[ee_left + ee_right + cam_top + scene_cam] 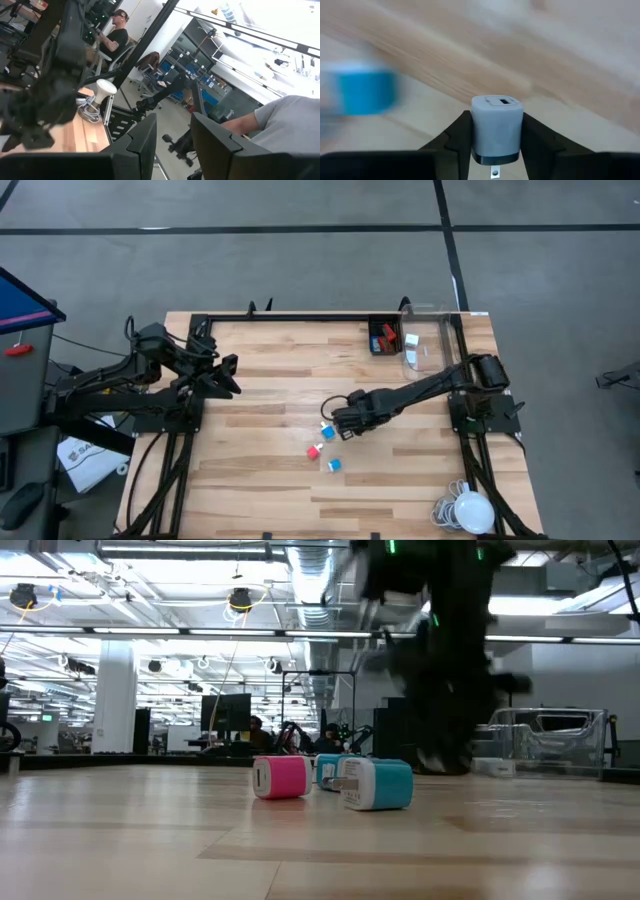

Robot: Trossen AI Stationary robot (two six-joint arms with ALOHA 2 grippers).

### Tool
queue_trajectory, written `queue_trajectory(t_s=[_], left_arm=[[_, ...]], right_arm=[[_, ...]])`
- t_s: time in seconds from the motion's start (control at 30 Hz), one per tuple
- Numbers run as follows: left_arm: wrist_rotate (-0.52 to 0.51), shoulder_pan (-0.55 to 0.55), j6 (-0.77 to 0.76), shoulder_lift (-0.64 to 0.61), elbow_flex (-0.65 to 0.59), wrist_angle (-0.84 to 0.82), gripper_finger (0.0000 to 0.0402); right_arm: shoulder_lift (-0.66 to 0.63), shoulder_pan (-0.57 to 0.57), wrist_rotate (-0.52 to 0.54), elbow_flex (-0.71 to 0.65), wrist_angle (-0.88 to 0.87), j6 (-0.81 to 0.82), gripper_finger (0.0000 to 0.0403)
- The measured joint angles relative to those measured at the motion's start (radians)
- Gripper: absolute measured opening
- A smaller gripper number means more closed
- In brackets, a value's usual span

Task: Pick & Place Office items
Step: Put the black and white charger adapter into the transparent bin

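Chargers lie loose at table centre: a red one (314, 451), with a blue one (334, 465) at its four o'clock and another blue one (327, 431) at its one o'clock. My left gripper (228, 376) waits at nine o'clock, fingers parted, empty. My right gripper (345, 420) pinches a grey USB charger (497, 129) beside that upper blue one.

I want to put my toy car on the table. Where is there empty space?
The wooden table is bare in front of the raised left gripper and along its near-left edge. It is crowded mid-table, where the right gripper clamps a grey wall charger beside blue and pink chargers. The black tray, clear bin and white lamp fill the right side.
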Motion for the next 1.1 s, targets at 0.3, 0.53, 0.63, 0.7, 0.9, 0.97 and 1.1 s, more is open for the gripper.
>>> queue_trajectory(t_s=[0.3, 0.53, 0.63, 0.7, 0.9, 0.97, 1.1], left_arm=[[0.000, 0.000, 0.090, -0.001, 0.000, -0.085, 0.0117], [-0.071, 0.000, 0.404, -0.018, 0.000, -0.356, 0.0117], [-0.109, 0.015, 0.501, -0.046, 0.000, -0.381, 0.0117], [-0.139, 0.046, 0.537, -0.089, -0.008, -0.381, 0.0117], [-0.203, 0.149, 0.497, -0.330, -0.171, -0.373, 0.0117], [-0.225, 0.162, 0.463, -0.432, -0.243, -0.367, 0.0117], [-0.291, 0.160, 0.409, -0.602, -0.363, -0.384, 0.0117]], right_arm=[[-0.250, -0.147, 0.236, 0.109, -0.183, 0.000, 0.0119], [-0.449, -0.386, 0.319, 0.103, -0.423, -0.120, 0.0119], [-0.524, -0.452, 0.317, 0.087, -0.417, -0.166, 0.0119], [-0.569, -0.479, 0.314, 0.067, -0.408, -0.172, 0.0119], [-0.652, -0.495, 0.247, -0.004, -0.391, -0.170, 0.0119], [-0.667, -0.489, 0.229, -0.024, -0.390, -0.154, 0.0119], [-0.679, -0.504, 0.200, -0.044, -0.410, -0.125, 0.0119]])
